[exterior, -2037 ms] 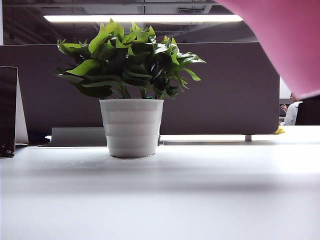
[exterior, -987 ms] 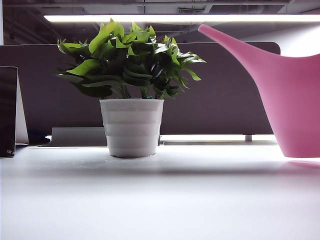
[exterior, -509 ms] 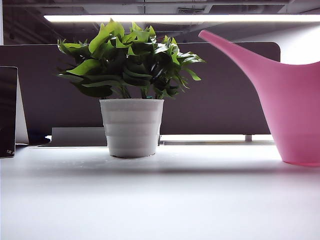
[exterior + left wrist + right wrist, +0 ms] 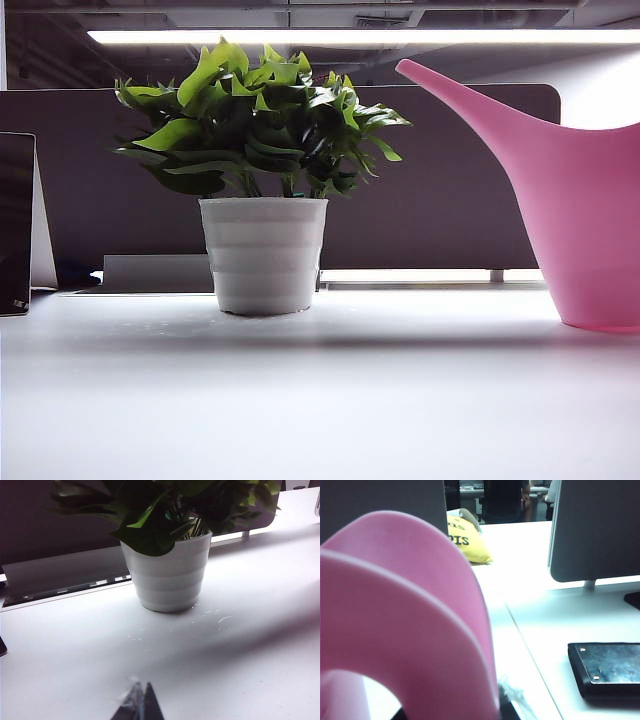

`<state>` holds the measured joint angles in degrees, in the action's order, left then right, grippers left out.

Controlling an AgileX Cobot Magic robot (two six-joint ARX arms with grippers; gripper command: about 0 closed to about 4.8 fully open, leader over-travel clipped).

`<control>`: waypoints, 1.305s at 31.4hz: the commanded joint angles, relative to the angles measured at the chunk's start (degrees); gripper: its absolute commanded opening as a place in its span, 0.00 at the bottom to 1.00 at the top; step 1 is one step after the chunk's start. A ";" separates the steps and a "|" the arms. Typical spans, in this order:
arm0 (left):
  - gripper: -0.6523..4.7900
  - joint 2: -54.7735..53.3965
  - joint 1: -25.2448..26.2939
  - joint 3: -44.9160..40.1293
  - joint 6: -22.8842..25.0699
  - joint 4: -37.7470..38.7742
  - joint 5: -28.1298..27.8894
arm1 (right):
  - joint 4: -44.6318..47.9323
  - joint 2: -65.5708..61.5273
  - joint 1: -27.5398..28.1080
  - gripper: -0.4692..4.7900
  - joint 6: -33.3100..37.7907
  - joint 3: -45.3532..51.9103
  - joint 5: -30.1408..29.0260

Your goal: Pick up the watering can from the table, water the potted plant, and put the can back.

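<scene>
The bushy green-leaved potted plant [image 4: 170, 555] in its white ribbed pot stands on the plain white table [image 4: 240, 645]; the left gripper [image 4: 140, 704], fingertips together, hovers near.

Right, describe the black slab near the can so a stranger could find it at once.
Start at the white table and find the big pink can, which stands at its right end, spout toward the plant. In the right wrist view, the slab lies flat on the tabletop beside the can. It is the only black, glossy, thin rectangular thing there, with small silver dots at two corners.
</scene>
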<state>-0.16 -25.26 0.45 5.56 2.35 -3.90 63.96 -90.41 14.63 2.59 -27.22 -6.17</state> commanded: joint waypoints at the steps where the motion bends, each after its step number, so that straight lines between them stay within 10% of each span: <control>1: 0.11 -0.07 0.00 0.04 0.00 -0.72 0.04 | 3.13 0.59 -0.04 0.09 1.90 -0.13 -0.39; 16: 0.11 -0.07 0.00 0.04 0.00 -0.72 0.04 | -2.43 0.59 -0.11 0.49 1.90 0.39 -0.42; 38: 0.11 -0.07 0.09 0.04 0.02 -0.72 0.07 | -2.93 11.93 -0.13 0.48 3.91 10.88 -0.33; 41: 0.11 -0.07 1.51 0.07 0.00 -0.72 0.50 | -2.99 15.34 -0.13 0.30 6.75 13.03 -0.42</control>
<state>-0.19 -24.86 0.45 5.56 2.35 -3.84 60.51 -76.42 14.59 7.40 -14.98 -6.31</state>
